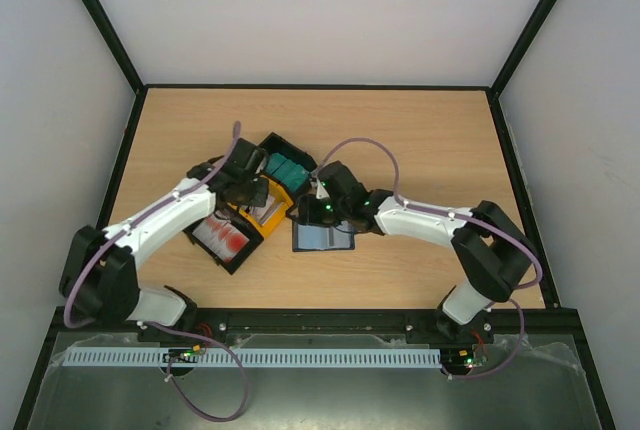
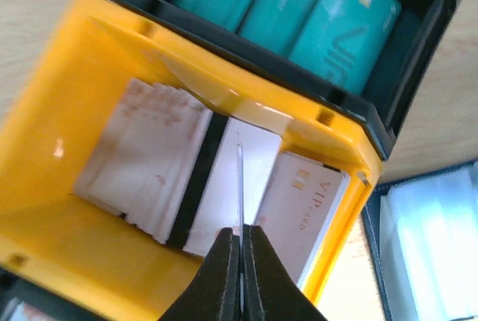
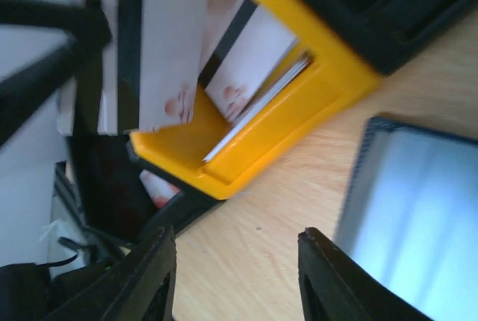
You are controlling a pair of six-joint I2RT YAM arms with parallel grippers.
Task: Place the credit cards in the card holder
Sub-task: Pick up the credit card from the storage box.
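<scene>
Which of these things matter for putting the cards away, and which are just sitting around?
In the job: whitish credit cards; teal credit cards; red-marked credit cards; card holder; left end effector gripping the edge-on card.
Just there: black-and-yellow tray holding the cards; wooden table.

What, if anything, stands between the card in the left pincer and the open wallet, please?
The tray's yellow wall lies between the card and the wallet; the open right pincer hovers beside the wallet too.
</scene>
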